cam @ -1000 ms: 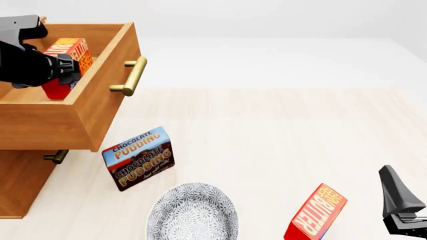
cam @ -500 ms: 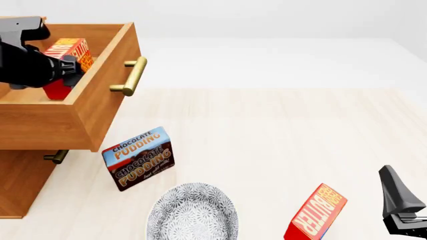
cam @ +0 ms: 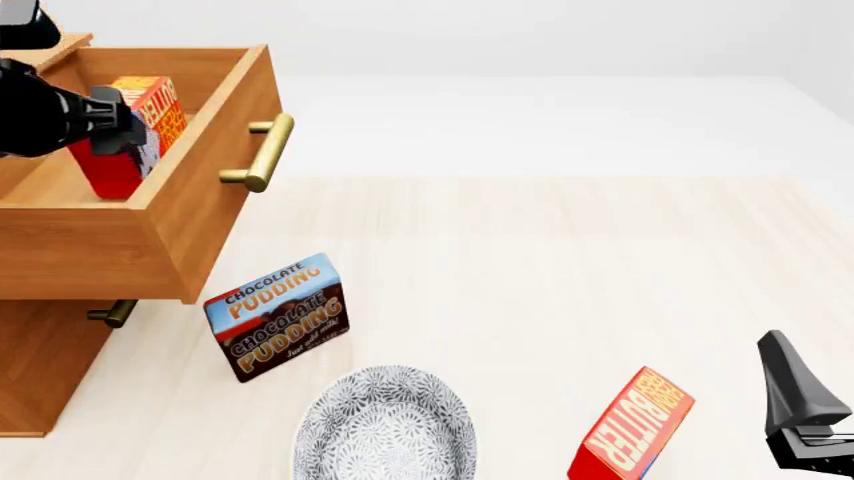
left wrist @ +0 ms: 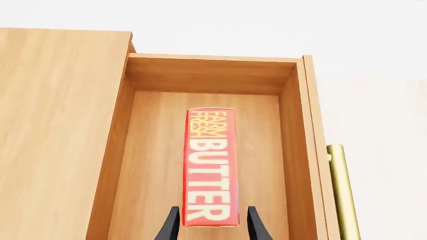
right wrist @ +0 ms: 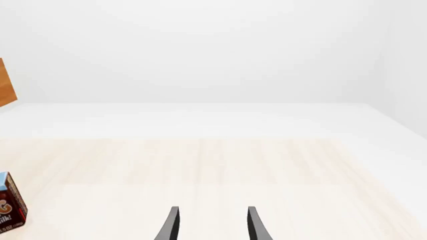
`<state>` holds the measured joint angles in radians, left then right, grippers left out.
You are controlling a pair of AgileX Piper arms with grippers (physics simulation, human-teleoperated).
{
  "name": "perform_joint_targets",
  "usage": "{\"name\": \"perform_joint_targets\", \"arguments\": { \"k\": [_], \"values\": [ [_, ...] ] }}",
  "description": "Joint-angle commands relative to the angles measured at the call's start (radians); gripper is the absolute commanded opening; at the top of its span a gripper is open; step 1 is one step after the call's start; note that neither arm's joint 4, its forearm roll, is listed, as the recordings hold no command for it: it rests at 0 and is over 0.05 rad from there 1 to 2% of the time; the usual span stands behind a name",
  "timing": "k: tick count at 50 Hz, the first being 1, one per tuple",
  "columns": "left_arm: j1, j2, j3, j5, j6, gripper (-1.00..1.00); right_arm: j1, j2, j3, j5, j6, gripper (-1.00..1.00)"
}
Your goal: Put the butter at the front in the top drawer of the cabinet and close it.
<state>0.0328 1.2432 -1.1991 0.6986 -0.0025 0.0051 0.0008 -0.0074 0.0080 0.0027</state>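
The top drawer (cam: 200,215) of the cabinet (cam: 40,370) stands pulled out, its brass handle (cam: 263,152) facing right. One red butter box (cam: 134,150) stands on edge on the drawer floor (left wrist: 153,165). In the left wrist view this butter box (left wrist: 211,165) shows its "BUTTER" lettering. My left gripper (cam: 118,130) hangs over the drawer, open, with its fingers (left wrist: 171,225) flanking the box's near end and a thin gap on each side. A second, identical butter box (cam: 630,425) leans on the table at the front right. Beside it my right gripper (cam: 801,420) is open and empty.
A Chocolate Pudding box (cam: 276,317) stands on the table below the open drawer, and its edge shows in the right wrist view (right wrist: 10,207). A patterned grey plate (cam: 384,425) lies at the front centre. The lower drawer's handle (cam: 114,313) sits under the open drawer.
My left arm has drawn back to the left and slightly up, away from the butter box. The box stays in the drawer. The right arm has not moved.
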Motion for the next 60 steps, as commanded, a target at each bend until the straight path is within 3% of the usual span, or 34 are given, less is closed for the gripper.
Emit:
{"name": "perform_joint_targets", "arguments": {
  "k": [1, 28, 35, 45, 60],
  "values": [
    [-0.022, -0.054, -0.015, 0.035, 0.007, 1.0, 0.0, 0.001, 0.001, -0.002, -0.001, 1.0],
    [-0.033, -0.185, -0.074, 0.157, 0.063, 1.0, -0.001, 0.001, 0.001, -0.002, 0.0, 1.0],
    [-0.04, -0.219, -0.125, 0.213, 0.085, 1.0, 0.0, 0.001, 0.001, -0.002, 0.0, 1.0],
    [-0.085, -0.252, -0.182, 0.26, 0.105, 1.0, 0.0, 0.001, 0.001, -0.002, -0.001, 1.0],
    [-0.187, -0.28, -0.186, 0.272, 0.125, 1.0, 0.0, 0.001, 0.001, -0.002, -0.001, 1.0]
  ]
}}
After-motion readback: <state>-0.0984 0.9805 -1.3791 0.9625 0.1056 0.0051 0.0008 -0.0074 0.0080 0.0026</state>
